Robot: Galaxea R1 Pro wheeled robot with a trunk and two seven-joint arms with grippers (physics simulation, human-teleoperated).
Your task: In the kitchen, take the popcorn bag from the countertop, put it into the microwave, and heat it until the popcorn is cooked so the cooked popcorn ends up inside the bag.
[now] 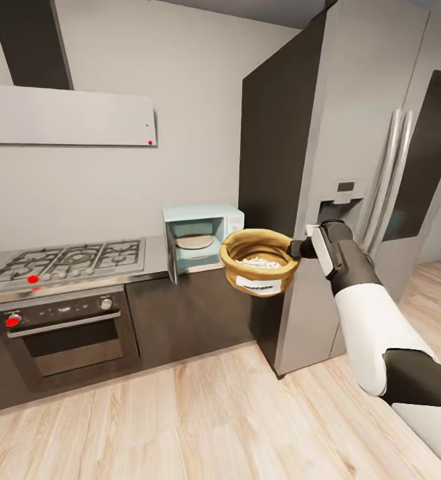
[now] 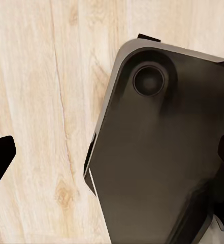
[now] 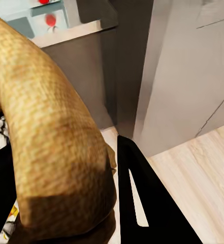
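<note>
Right hand (image 1: 299, 249) clamped on the rolled rim of the squat mustard-tan popcorn sack (image 1: 255, 263), rim side nearest the arm. Sack hangs in the air, upright, white label facing the head camera, in front of the open pale mint-blue microwave (image 1: 203, 237), which sits on the brushed-steel grey desk (image 1: 155, 257) beside the gas hob (image 1: 70, 260). Microwave door is swung open, cavity with its turntable visible. Sack not inside yet.

Handling, my read: looks like soft woven fabric, light, whitish popcorn pieces (image 1: 260, 263) loose in the open top. A one-sided rim pinch lets it sag or tip, so keep it level or pieces spill. The thick rim looks like the only firm place to hold.

Views:
- Head view gives the whole layout: sack versus microwave opening, and the tall grey fridge (image 1: 353, 167) close at the right.
- Right wrist view gives the grip close up: the sack rim (image 3: 51, 137) between dark fingers (image 3: 142, 198).
- Left wrist view shows wood floor (image 2: 40, 101) and a dark robot body part; left hand state, cannot tell.
</note>
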